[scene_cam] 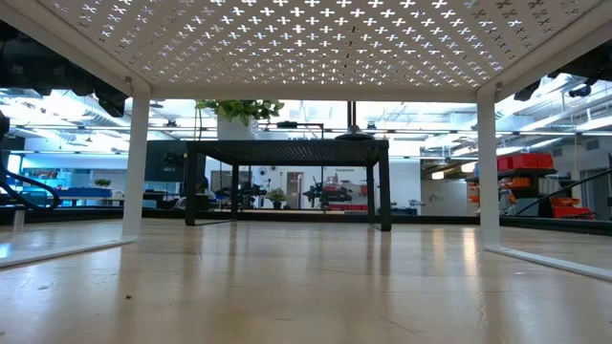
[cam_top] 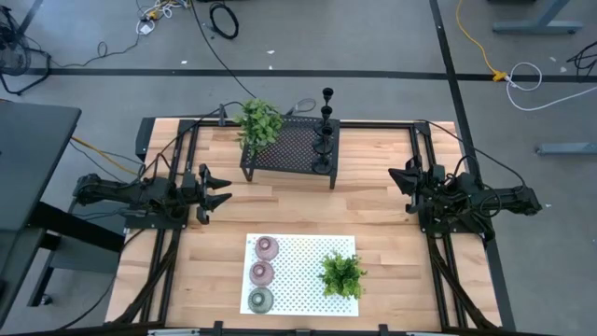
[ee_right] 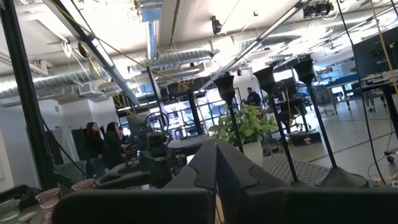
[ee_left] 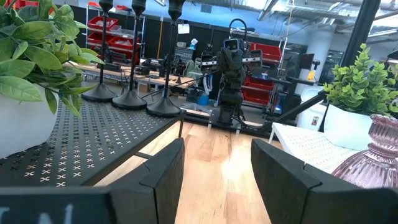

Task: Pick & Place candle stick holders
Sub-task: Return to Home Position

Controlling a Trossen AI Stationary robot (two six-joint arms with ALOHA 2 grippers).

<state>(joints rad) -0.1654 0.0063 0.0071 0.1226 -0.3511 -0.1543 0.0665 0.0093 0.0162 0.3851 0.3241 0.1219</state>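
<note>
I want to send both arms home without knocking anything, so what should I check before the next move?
1. Left claw empty, fingers apart: ok.
2. Right claw empty, fingers shut: ok.
3. Three glass holders in one row on the white shelf: ok.
4. Three black candlesticks upright on the black rack: ok.
5. Both arms out at the sides, clear of shelf and rack: ok.
6. Arms fully in home pose: cannot tell.
</note>
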